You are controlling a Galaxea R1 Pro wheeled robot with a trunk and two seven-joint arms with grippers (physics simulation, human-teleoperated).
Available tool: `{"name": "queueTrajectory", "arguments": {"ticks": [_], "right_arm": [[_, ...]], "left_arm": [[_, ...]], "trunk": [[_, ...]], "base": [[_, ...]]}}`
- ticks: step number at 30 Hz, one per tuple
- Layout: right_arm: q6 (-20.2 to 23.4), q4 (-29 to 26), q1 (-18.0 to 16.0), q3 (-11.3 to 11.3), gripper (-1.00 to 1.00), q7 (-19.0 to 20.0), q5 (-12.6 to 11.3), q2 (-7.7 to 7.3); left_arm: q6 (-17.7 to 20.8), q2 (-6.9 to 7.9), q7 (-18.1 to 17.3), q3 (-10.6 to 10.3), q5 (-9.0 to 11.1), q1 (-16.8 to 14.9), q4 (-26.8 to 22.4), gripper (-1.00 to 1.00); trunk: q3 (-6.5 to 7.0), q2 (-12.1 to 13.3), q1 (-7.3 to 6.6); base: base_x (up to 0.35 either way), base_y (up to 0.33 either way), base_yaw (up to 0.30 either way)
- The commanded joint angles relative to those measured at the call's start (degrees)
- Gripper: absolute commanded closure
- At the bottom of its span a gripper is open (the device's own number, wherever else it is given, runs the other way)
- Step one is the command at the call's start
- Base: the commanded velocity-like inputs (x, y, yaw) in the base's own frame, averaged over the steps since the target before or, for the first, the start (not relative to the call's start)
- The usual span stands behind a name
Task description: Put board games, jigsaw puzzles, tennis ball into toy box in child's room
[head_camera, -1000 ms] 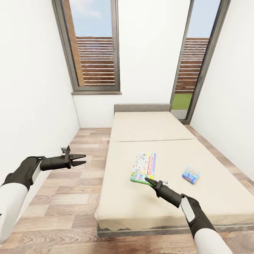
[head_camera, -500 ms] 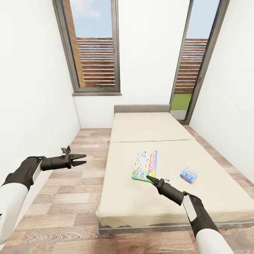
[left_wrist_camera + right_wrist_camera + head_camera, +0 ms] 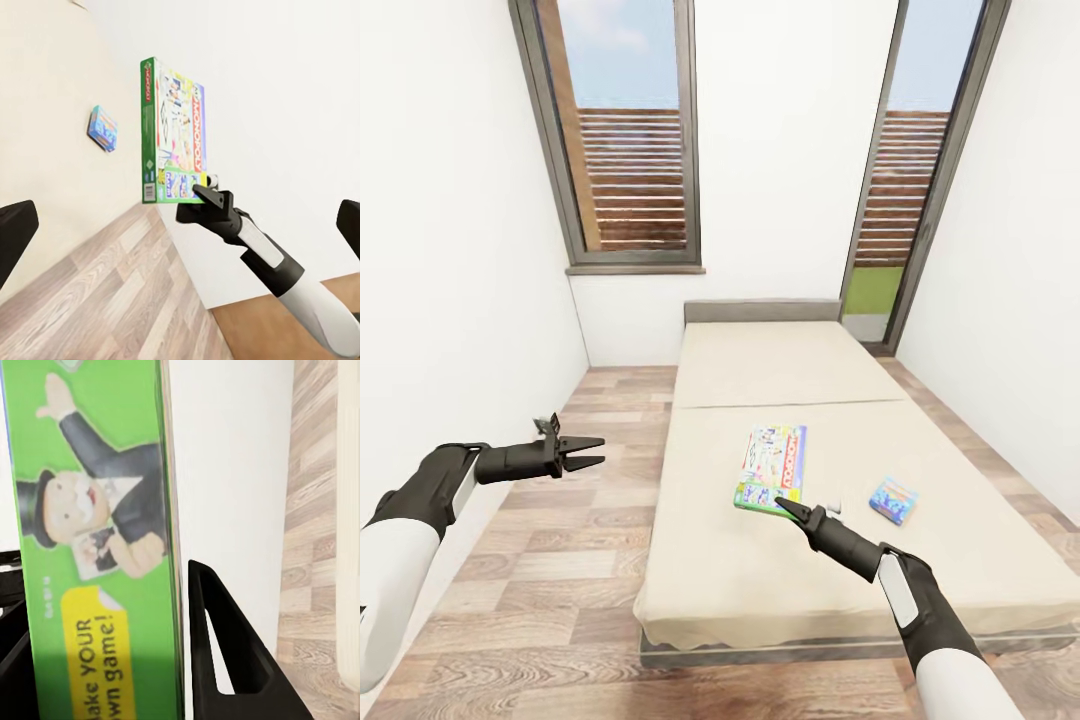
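Observation:
A green Monopoly board game is held in my right gripper above the beige bed. To its right on the mattress is a small blue board game. My right gripper is at the near edge of the Monopoly box. The box fills the gap between the two fingers, and one black finger presses against its side. The left wrist view shows the same box and the blue game. My left gripper hangs open over the floor, left of the bed, holding nothing.
The bed's grey headboard stands against the far wall between a window and a tall glass door. A strip of wooden floor runs between the bed and the white left wall.
The view has shifted slightly. My right gripper has moved a little forward with the Monopoly box and then stayed there. The left arm has not moved.

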Motion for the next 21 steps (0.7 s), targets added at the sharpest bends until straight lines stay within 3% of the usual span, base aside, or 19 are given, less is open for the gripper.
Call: {"name": "queueTrajectory", "arguments": {"ticks": [1, 8, 21], "right_arm": [[0.3, -0.1, 0.0, -0.2, 1.0, 0.2, 0.1, 0.07], [0.3, -0.2, 0.0, -0.2, 1.0, 0.2, 0.1, 0.1], [0.2, -0.2, 0.0, -0.2, 1.0, 0.3, 0.1, 0.11]], "left_arm": [[0.6, 0.0, -0.3, 0.0, -0.2, 0.0, 0.0, -1.0], [0.6, 0.0, -0.3, 0.0, -0.2, 0.0, 0.0, -1.0], [0.3, 0.07, -0.3, 0.0, -0.2, 0.0, 0.0, -1.0]], "trunk": [[0.13, 0.4, -0.23], [1.44, 3.2, -1.77], [4.13, 8.4, -4.62]], "base": [[0.0, 0.0, 0.0], [0.0, 0.0, -0.049], [0.0, 0.0, -0.255]]}}
